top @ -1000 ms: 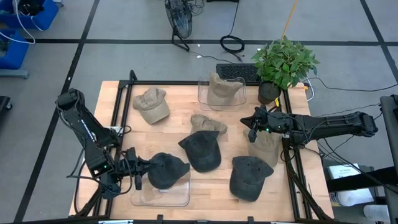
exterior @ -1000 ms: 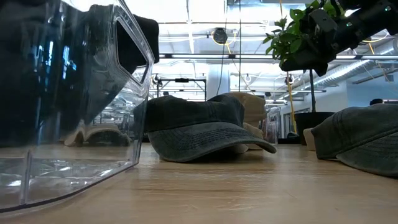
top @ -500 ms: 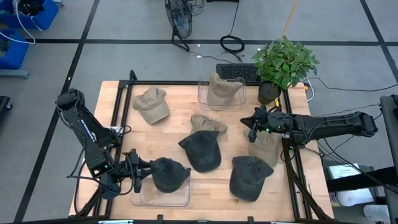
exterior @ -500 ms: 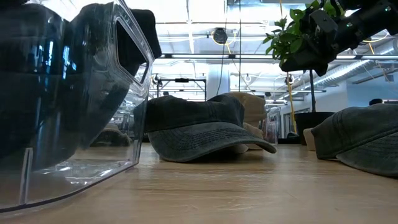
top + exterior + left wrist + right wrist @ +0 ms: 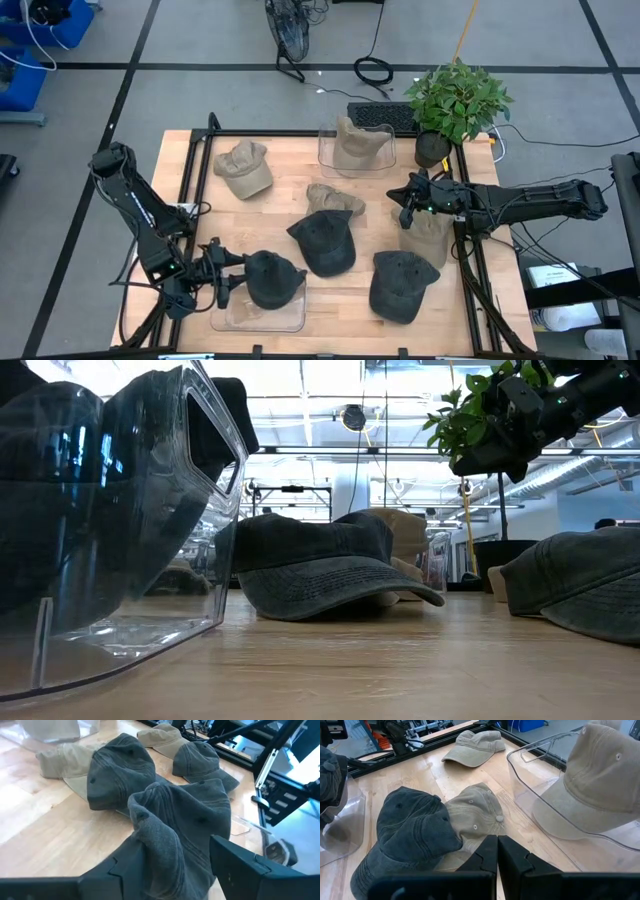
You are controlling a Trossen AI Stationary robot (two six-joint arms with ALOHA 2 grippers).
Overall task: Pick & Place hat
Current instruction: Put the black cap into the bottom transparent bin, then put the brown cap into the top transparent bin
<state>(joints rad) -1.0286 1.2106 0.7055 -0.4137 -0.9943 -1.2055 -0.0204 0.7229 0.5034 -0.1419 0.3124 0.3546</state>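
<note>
High view: the left gripper (image 5: 222, 281) sits at the near-left of the table (image 5: 290, 160), its fingers spread apart on either side of a dark hat (image 5: 272, 279) that lies crumpled in a clear bin (image 5: 258, 313). Left wrist view shows the same hat (image 5: 185, 827) bunched between the two fingers (image 5: 240, 857), with gaps at each side, so nothing is clamped. The right gripper (image 5: 407, 204) hangs over the far-right part of the table with its fingers pressed together, holding nothing, just above a tan hat (image 5: 425, 232). Two more dark hats (image 5: 325, 240) (image 5: 400, 285) lie on the table's middle and near-right, a tan hat (image 5: 335, 198) beside them. Another tan hat (image 5: 244, 167) lies far-left, and one (image 5: 357, 142) rests in a second clear bin (image 5: 326, 152) at the far edge, near a potted plant (image 5: 455, 100).
</note>
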